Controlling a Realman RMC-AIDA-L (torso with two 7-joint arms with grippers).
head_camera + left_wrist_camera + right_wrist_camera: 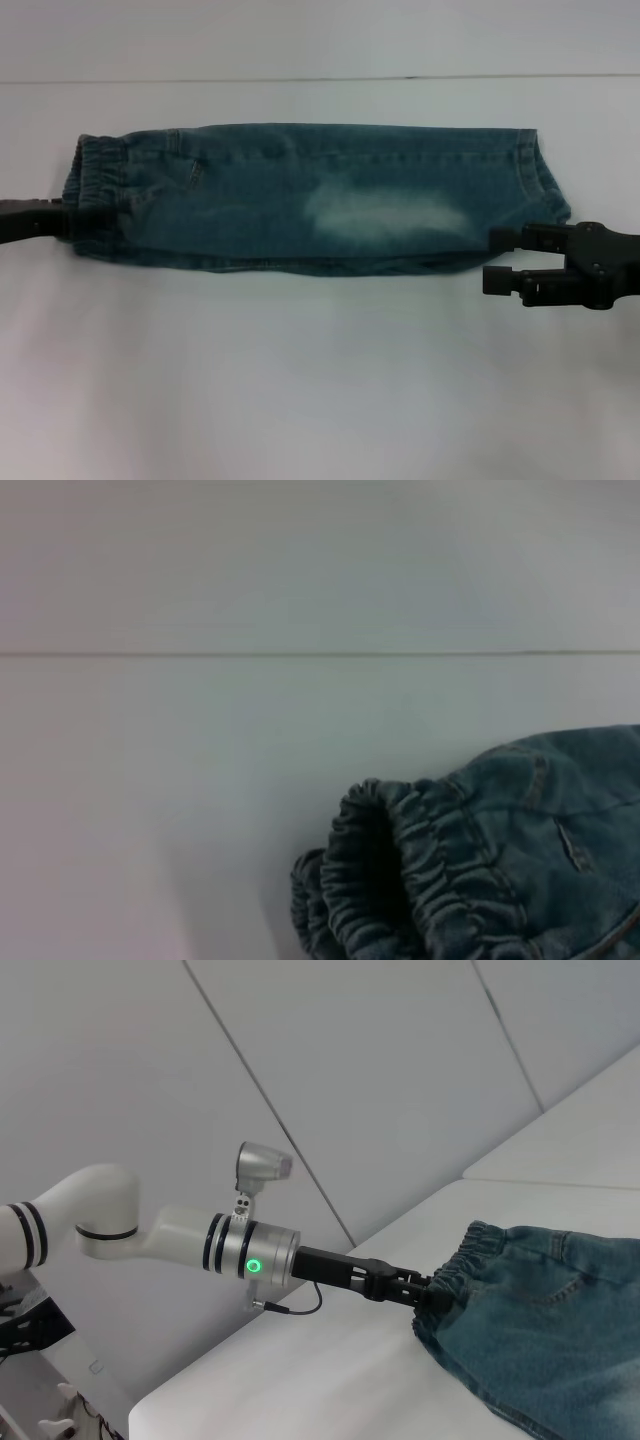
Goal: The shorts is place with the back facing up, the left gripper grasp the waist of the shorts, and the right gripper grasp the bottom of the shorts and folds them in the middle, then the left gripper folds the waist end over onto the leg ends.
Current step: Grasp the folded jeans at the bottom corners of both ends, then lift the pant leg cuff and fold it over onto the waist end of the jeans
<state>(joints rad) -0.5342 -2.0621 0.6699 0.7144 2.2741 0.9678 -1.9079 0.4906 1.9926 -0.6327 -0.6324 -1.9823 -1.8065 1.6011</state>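
My left gripper (66,218) is open at the waist (97,190) of the shorts (320,195) (folded lengthwise); my right gripper (502,258), fingers apart, sits just beside the bottom (540,185).

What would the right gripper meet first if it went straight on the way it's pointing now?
Most likely the shorts. The right gripper, jaws open, points toward the robot's left, level with the bottom near corner. Its upper finger is already at that edge; height above the table is unclear.
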